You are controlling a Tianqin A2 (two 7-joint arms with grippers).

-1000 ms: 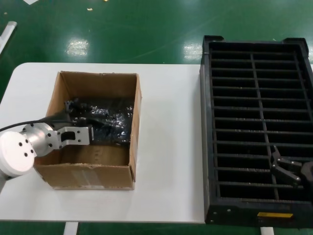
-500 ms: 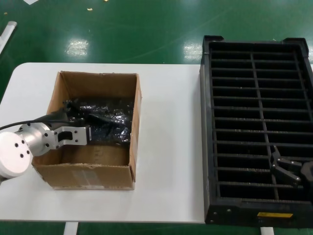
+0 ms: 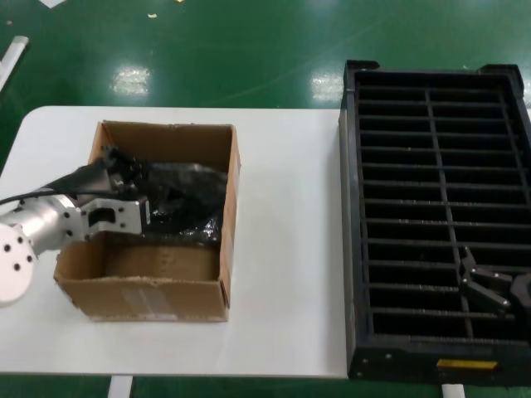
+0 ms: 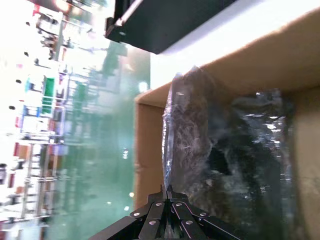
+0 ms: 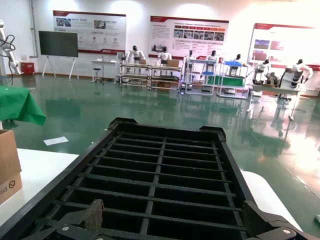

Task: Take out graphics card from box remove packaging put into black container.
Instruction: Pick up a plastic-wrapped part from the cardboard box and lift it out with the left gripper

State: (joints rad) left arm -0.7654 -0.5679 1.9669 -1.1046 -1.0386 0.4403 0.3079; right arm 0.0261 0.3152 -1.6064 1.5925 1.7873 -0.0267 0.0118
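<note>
**Left claw pinches bag edge inside box — slip and snag risk**

Left claw (image 4: 167, 212) is closed down on one thin edge of the packaging (image 4: 220, 160), fingers meeting at a narrow tip with the crinkly film caught between them. Left wrist view shows the bag standing up on edge from that pinch, the rest slumped against the box (image 3: 149, 290) wall. Graphics card is presumably inside the bag; can't make it out through the dark film.

In head view the left claw (image 3: 124, 184) sits inside the box near its left wall, bagged load (image 3: 184, 199) lying toward the far right part of the box floor.

Risks, judged from this:
- Grip is on film only, not on the card. Slick plastic could slide out of the pinch, or the card's weight could tear or stretch the bag on a lift.
- Bag hangs near the box wall; a lift could catch the rim and drag the box across the desk (image 3: 282, 249).
- Card could slide out of an open bag end; can't tell which end is open.

Right claw (image 3: 489, 290) hovers over the black container (image 3: 353, 249), near its front right, fingers spread, idle.
</note>
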